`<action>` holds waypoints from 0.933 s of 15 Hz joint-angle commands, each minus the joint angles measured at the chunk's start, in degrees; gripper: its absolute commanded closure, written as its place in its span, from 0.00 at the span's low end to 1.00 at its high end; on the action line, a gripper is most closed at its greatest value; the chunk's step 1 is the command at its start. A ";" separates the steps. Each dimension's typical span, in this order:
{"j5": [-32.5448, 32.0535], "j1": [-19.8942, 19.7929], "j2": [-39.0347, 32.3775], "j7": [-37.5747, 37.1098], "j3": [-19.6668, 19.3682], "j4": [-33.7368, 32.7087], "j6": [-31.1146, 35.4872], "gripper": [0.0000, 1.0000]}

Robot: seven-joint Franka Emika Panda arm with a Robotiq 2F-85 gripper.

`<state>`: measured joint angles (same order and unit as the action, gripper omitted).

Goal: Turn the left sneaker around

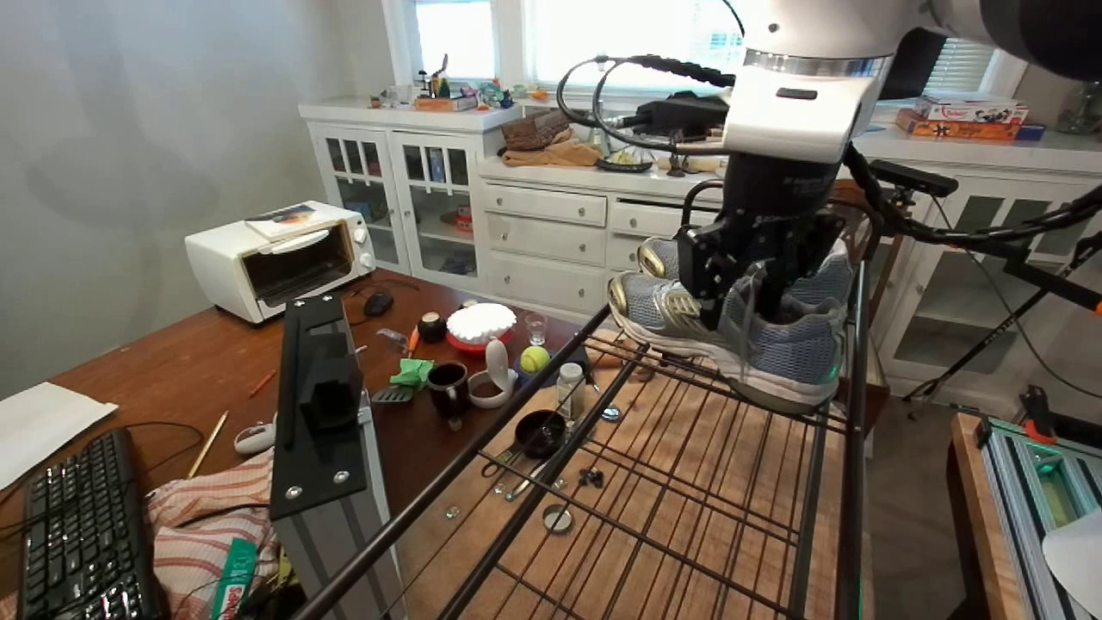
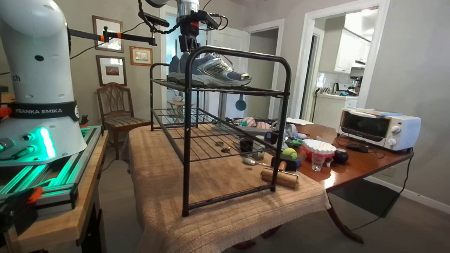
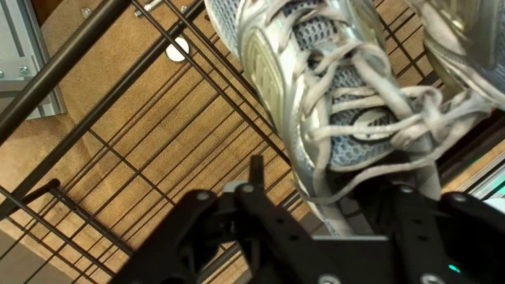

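A home was shown: behind the black two-fingered gripper (image 1: 742,308), long white cabinets (image 1: 394,172) with glass-paned doors (image 1: 435,202) were set beneath bright windows (image 1: 611,39); well beyond it, white kitchen cabinets (image 2: 348,52) were seen through a white-framed doorway (image 2: 374,52), and rectangular brown-framed pictures (image 2: 111,70) were hung.

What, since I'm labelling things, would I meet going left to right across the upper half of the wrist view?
Grey metal panel, round white disc, the left sneaker, the second sneaker.
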<state>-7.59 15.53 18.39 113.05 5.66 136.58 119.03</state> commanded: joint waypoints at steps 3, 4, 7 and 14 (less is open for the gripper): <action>-3.95 -0.49 -0.08 8.44 0.28 0.18 0.35 0.85; -4.58 -0.52 0.01 9.48 0.41 0.19 0.48 0.94; -5.34 -0.43 0.29 12.67 0.57 0.34 0.89 0.99; -6.04 0.13 1.51 16.47 2.02 1.63 2.39 0.98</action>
<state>-12.19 15.58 18.46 127.92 7.05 136.80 119.89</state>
